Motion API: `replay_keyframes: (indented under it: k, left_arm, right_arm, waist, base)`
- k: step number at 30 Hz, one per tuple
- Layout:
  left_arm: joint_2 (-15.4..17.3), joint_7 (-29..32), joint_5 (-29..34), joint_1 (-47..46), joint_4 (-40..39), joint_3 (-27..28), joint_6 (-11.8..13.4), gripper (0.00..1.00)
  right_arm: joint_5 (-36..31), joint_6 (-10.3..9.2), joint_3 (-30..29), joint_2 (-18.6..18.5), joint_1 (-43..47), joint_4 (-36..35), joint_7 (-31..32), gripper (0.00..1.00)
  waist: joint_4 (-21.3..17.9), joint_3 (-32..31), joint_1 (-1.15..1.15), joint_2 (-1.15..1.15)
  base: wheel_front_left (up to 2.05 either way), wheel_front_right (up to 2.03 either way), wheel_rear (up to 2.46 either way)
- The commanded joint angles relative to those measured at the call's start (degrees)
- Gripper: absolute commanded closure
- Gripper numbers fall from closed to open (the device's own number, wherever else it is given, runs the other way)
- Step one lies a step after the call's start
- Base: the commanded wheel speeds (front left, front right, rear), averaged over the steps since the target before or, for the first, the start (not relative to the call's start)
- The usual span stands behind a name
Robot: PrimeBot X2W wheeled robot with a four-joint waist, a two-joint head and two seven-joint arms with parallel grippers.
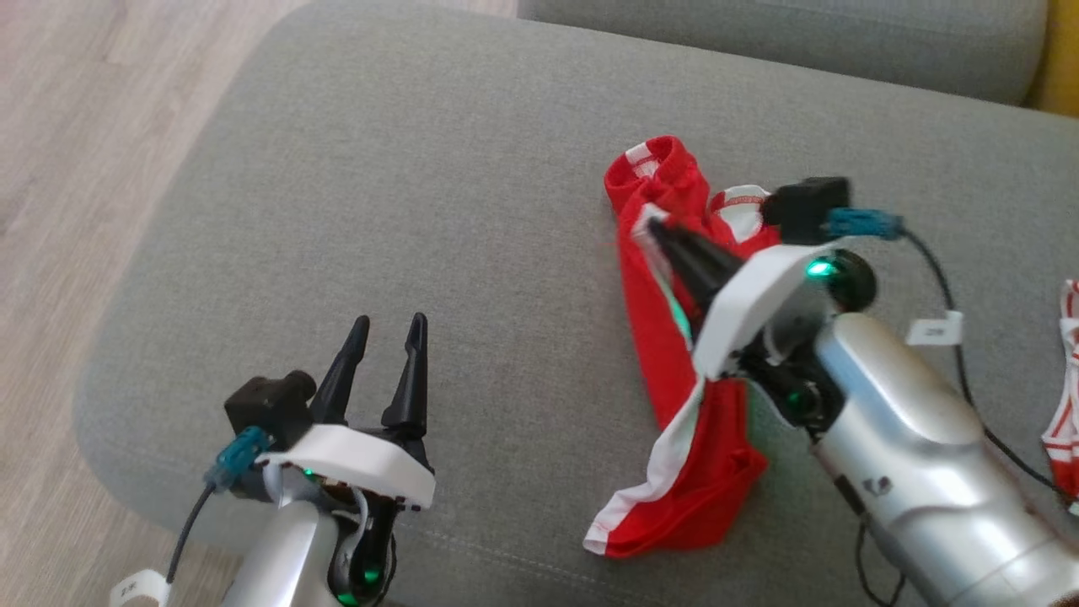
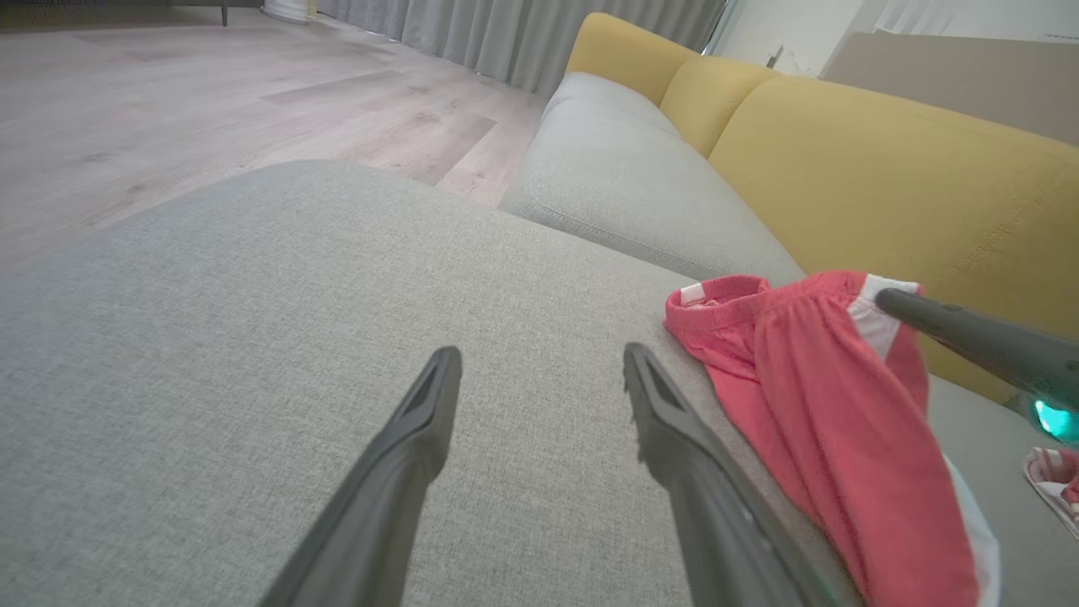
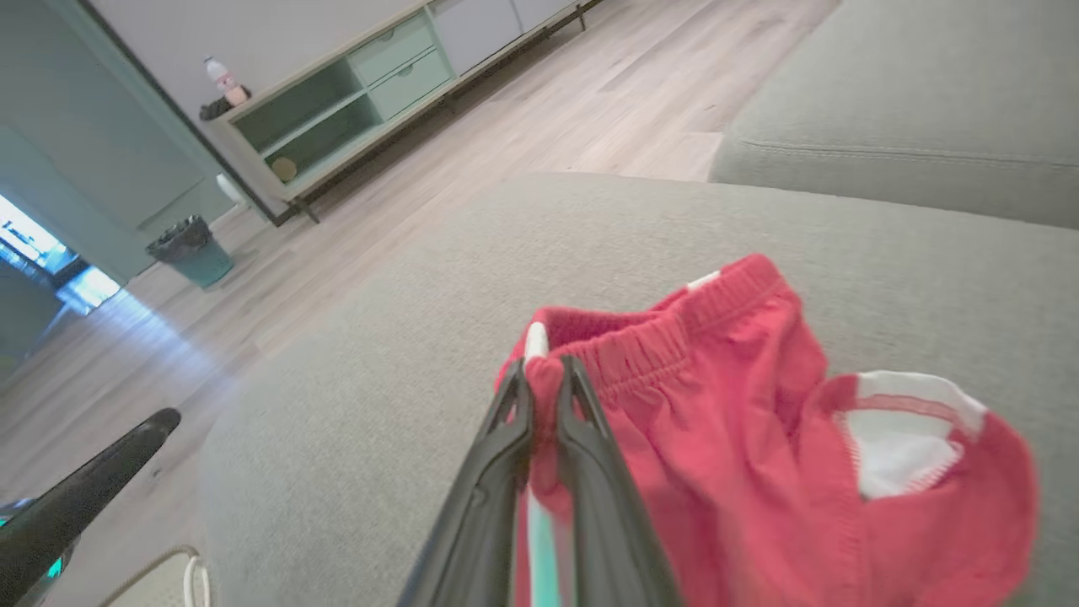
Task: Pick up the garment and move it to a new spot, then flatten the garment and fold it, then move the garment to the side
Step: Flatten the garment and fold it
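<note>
Shorts (image 1: 666, 371) of red cloth with white trim are crumpled on the right half of a grey cushion (image 1: 405, 169), the waistband toward its far side. The waistband is pinched between the closed fingers of the right gripper (image 1: 656, 228). The left gripper (image 1: 390, 322) is spread wide with nothing in it, above bare cushion well to the left of the shorts. Another red-and-white cloth (image 1: 1066, 405) is seen at the right edge.
</note>
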Motion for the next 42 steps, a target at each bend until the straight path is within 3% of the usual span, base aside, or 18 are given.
replay_keyframes:
  k: [1, 8, 9, 10, 17, 25, 33, 42]
  left_arm:
    - [0.55, -0.71, -0.34, -1.25, -1.46, 1.5, 0.2, 0.0]
    - [0.55, -0.71, -0.9, -1.25, -1.69, 0.59, 0.39, 0.0]
    - [0.55, -0.71, -1.0, -1.26, -1.65, 0.51, 0.44, 0.0]
    - [0.55, -0.71, -1.14, -1.23, -1.63, 0.48, 0.53, 0.0]
    - [0.55, -0.71, -1.22, -0.62, -1.39, 1.33, 0.99, 0.0]
    - [0.55, -0.71, 0.22, 0.17, -2.42, 4.77, 0.88, 0.0]
    - [0.55, -0.71, 0.79, 1.87, -3.6, 7.38, 0.94, 0.0]
    - [0.55, -0.71, 0.88, 4.17, -4.13, 7.89, 1.05, 0.0]
  right_arm:
    - [0.28, 0.2, 0.76, 0.72, -3.02, -2.17, -0.06, 1.0]
    - [0.03, 0.2, 7.28, 4.65, -7.79, 2.69, -0.22, 1.0]
    - [0.29, 0.2, 7.91, 5.26, -8.44, 4.02, -0.33, 0.85]
    - [0.73, 0.2, 8.38, 5.82, -8.97, 5.47, -0.46, 0.0]
    - [1.6, 0.2, 11.41, 7.0, -11.48, 13.13, -3.82, 0.0]
    - [1.15, 0.2, 8.07, 3.43, -9.63, 18.1, -12.45, 0.0]
    - [-0.28, 0.2, 2.98, 1.74, -2.45, 17.92, -18.08, 0.0]
    - [-2.77, 0.2, -4.94, 3.34, 9.24, 13.94, -21.56, 0.0]
  waist:
    - [0.4, -0.22, 0.0, 0.0]
    - [3.6, 0.27, 0.0, 0.0]
    - [4.05, 0.37, 0.0, 0.0]
    - [4.44, 0.43, 0.0, 0.0]
    - [4.15, -0.34, 0.0, 0.0]
    - [-2.86, -4.27, 0.0, 0.0]
    - [-9.22, -7.47, 0.0, 0.0]
    - [-13.14, -9.02, 0.0, 0.0]
  base:
    - [0.0, 0.0, 0.0]
    - [0.0, 0.0, 0.0]
    - [0.0, 0.0, 0.0]
    - [0.0, 0.0, 0.0]
    - [0.0, 0.0, 0.0]
    - [0.0, 0.0, 0.0]
    - [0.0, 0.0, 0.0]
    - [0.0, 0.0, 0.0]
